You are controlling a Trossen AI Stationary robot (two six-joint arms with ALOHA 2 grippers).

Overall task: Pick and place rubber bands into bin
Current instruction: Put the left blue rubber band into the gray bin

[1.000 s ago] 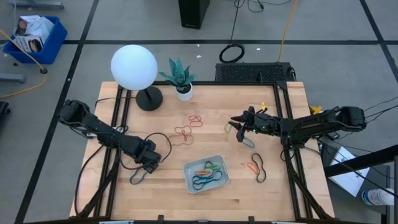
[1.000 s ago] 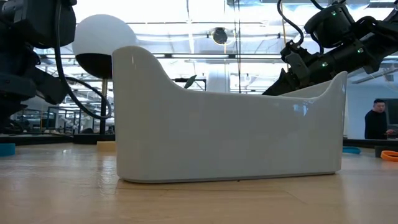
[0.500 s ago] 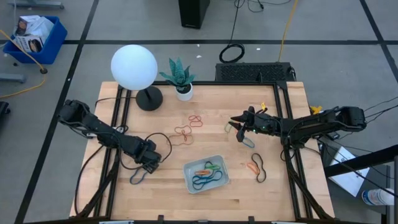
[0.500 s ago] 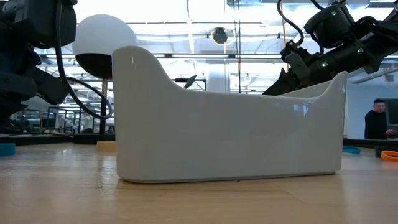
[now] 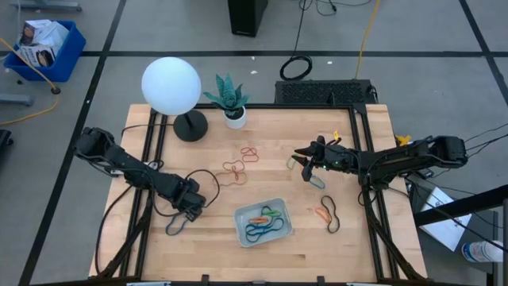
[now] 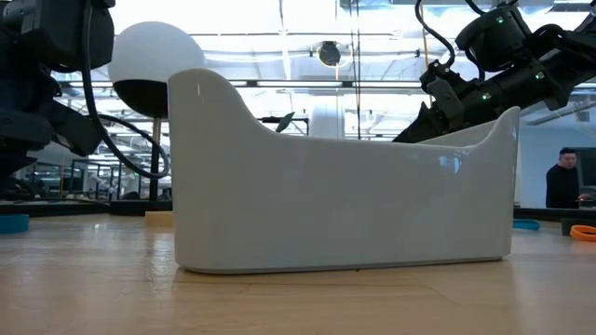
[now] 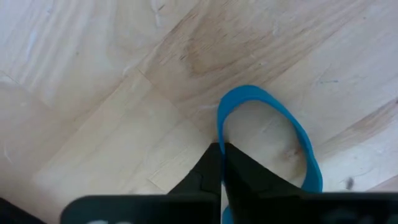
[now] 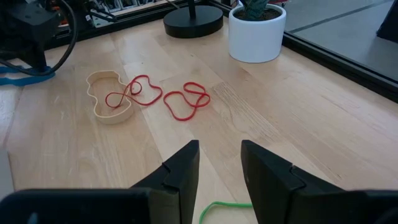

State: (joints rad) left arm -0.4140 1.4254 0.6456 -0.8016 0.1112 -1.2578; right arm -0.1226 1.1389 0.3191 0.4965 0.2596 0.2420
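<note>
The pale grey-blue bin (image 5: 240, 218) sits near the table's front middle with several rubber bands in it; it fills the low view (image 6: 345, 205). My left gripper (image 5: 189, 213) is down at the table to the left of the bin, shut on a blue rubber band (image 7: 273, 118). My right gripper (image 5: 305, 165) hovers open at the right middle, with a green band (image 8: 227, 208) on the wood just under its fingers. Loose red and tan bands (image 8: 124, 96) lie on the table between the arms. My left gripper pinches one strand of the blue band (image 7: 221, 134) between its two fingertips, coming down at it from above. The rest of the loop (image 7: 298, 140) spreads out slack beyond the fingers and lies flat on the wood.
A white globe lamp (image 5: 171, 85) and a small potted plant (image 5: 230, 99) stand at the table's far side. A red band (image 5: 249, 152) lies near the middle, an orange and a black band (image 5: 327, 213) right of the bin. A person (image 6: 563, 177) stands far off in the room.
</note>
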